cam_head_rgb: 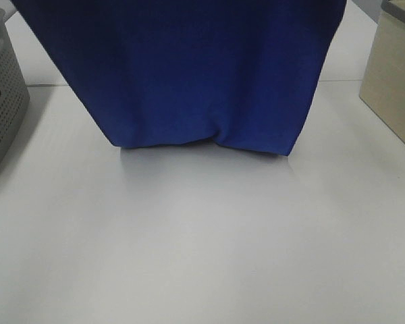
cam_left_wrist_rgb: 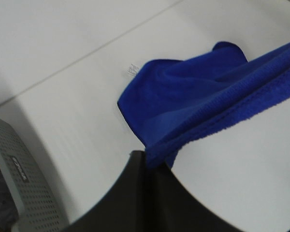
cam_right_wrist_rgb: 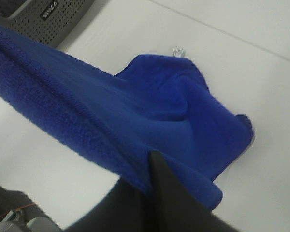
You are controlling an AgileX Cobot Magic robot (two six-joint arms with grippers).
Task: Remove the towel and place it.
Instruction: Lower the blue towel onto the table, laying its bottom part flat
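Note:
The deep blue towel (cam_head_rgb: 189, 74) hangs spread wide across the upper part of the exterior high view, and its lower edge rests in folds on the white table (cam_head_rgb: 189, 250). Both grippers are above that view's top edge. In the left wrist view my left gripper (cam_left_wrist_rgb: 145, 162) is shut on the towel's stitched edge (cam_left_wrist_rgb: 217, 116), which runs taut away from it. In the right wrist view my right gripper (cam_right_wrist_rgb: 152, 166) pinches the towel (cam_right_wrist_rgb: 150, 106) at its edge. A small white tag (cam_left_wrist_rgb: 132, 70) shows at the towel's lower corner on the table.
A grey perforated basket (cam_head_rgb: 0, 101) stands at the table's left edge. A beige box (cam_head_rgb: 395, 74) stands at the right. A seam line crosses the table behind the towel.

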